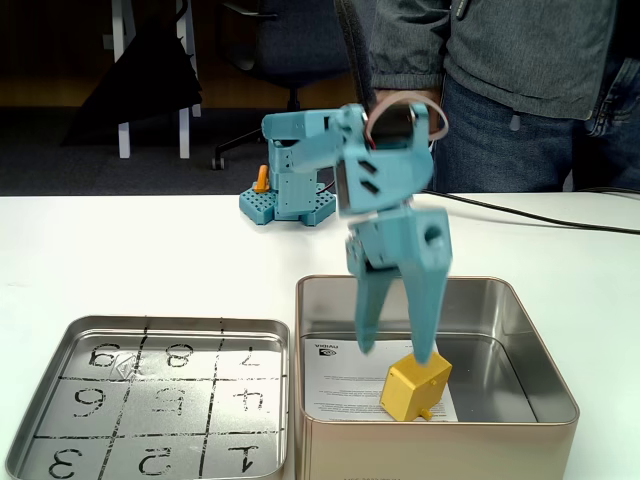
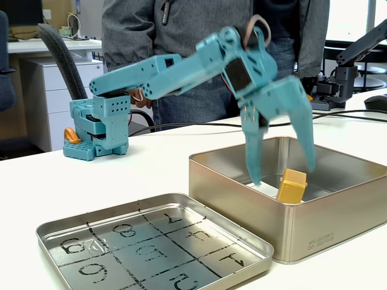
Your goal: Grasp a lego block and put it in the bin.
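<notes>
Nearest cam: gripper [image 1: 400, 352] w/ jaws spread apart, gripping nothing, tips down inside bin [image 1: 545, 355]. Lego block [image 1: 415, 388] lies on bin's white paper sheet [image 1: 340, 385], seemingly touching one fingertip. Numbered-grid tray [image 1: 70, 335] sits just beside bin; person [image 1: 520, 70] stands behind table [image 1: 120, 250].

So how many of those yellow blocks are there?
1. The yellow block lies inside the deep silver tin, on the white paper on its bottom, under the open gripper. The numbered tray beside it holds none. The tin's near wall could hide more.
</notes>
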